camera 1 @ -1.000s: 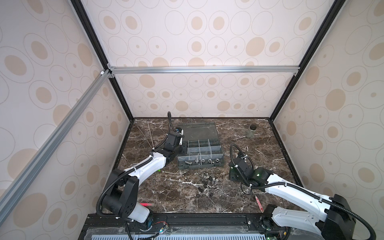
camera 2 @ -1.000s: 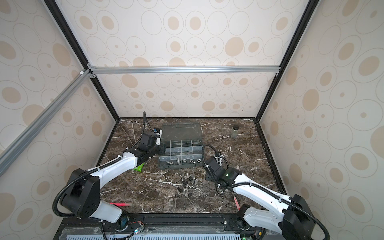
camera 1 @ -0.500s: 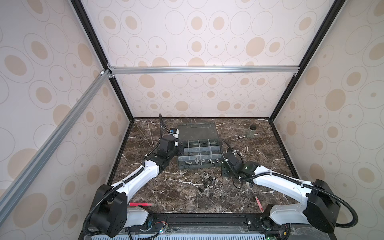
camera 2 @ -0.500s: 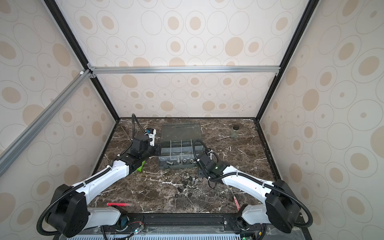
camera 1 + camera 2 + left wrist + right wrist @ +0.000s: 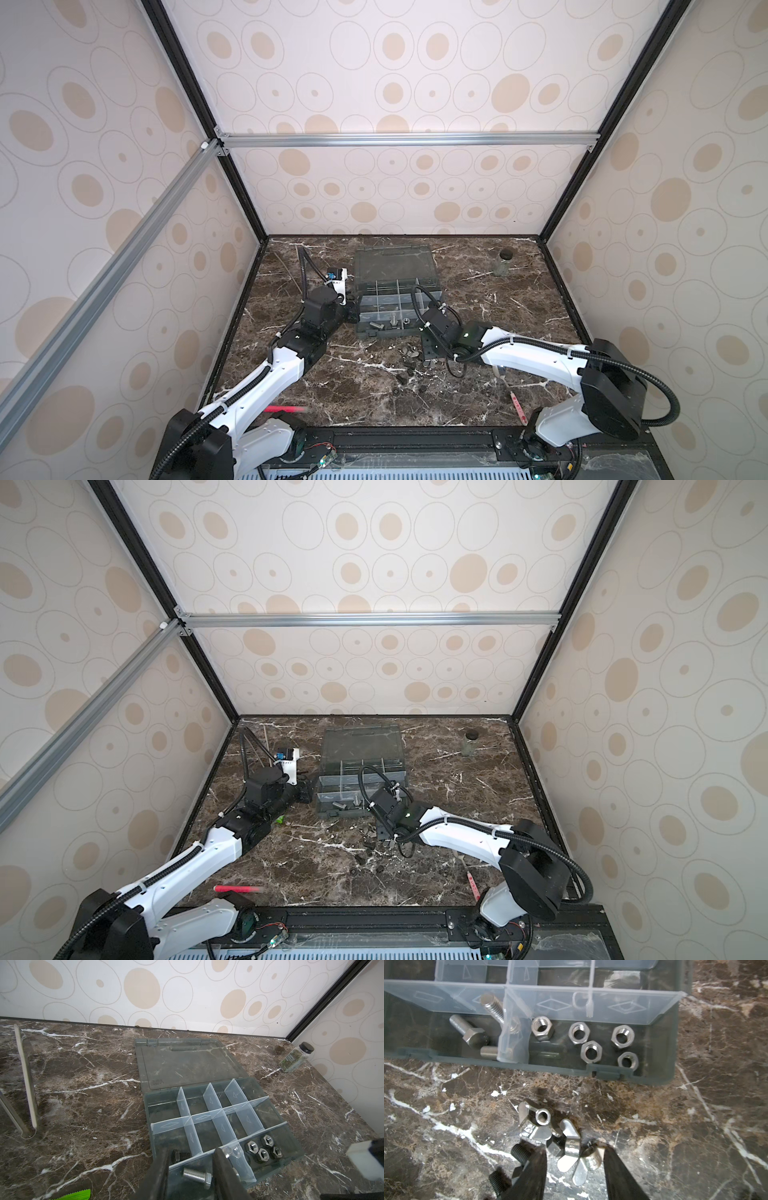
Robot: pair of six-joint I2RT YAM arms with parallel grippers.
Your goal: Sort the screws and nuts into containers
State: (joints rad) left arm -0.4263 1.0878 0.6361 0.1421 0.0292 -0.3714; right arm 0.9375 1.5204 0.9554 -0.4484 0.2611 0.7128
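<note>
You have a few screws (image 5: 471, 1032) and a handful of nuts (image 5: 591, 1043) sorted into neighbouring containers (image 5: 571, 1068), your left claw (image 5: 191, 1152) hangs released over them, and your right claw (image 5: 572, 1147) stands parted around wing nuts (image 5: 569, 1147) left on the worktop (image 5: 695, 1126)

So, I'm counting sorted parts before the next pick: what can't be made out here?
- Right wrist view: a translucent divider blurs the screws behind it.
- Same view: a finger of the right gripper partly covers the black screws.
- Both top views: loose parts too small to tell apart.
</note>
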